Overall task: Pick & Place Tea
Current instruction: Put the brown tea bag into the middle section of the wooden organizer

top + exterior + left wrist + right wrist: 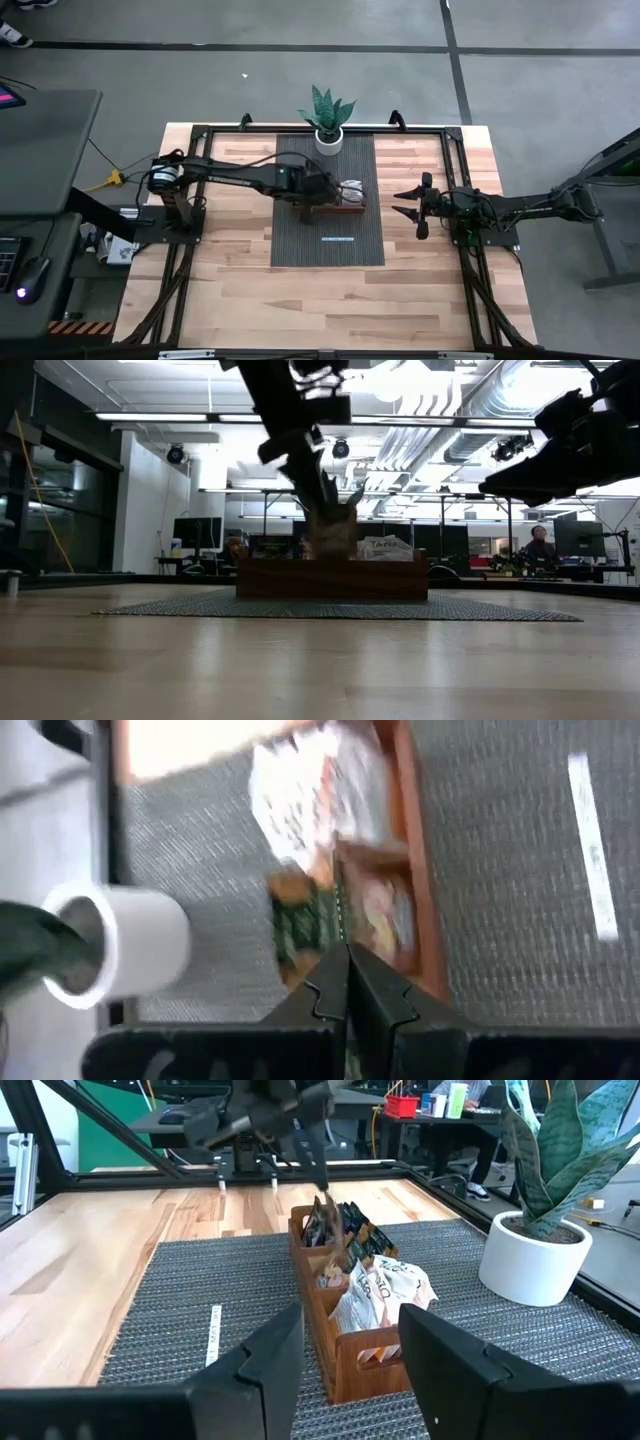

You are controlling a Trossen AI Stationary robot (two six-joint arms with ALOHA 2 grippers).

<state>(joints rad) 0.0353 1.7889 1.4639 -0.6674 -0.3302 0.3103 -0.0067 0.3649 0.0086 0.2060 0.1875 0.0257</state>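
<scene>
A brown wooden tray [352, 208] stands on the dark mat and holds tea packets: whitish ones [385, 1290] at the end nearest my right arm, orange [385, 915] and dark ones farther along. My left gripper [325, 190] hangs over the tray's middle, shut on a brownish tea packet [300, 925]. That packet also shows below the fingers in the low view [330, 530]. My right gripper [350, 1360] waits open at the table's right side [408, 200], level and pointing at the tray. My left gripper pinches the tea packet's upper edge [340, 935] between its two fingertips. The fingers come slanting down from the table's left side. The packet hangs below them, over the tray's middle compartment; whether its lower edge touches the tray cannot be told.
A potted green plant in a white pot [328, 125] stands at the mat's far edge, close behind the tray. A white label strip [338, 239] lies on the mat [300, 250] near the tray. Black frame rails [455, 170] border the wooden table.
</scene>
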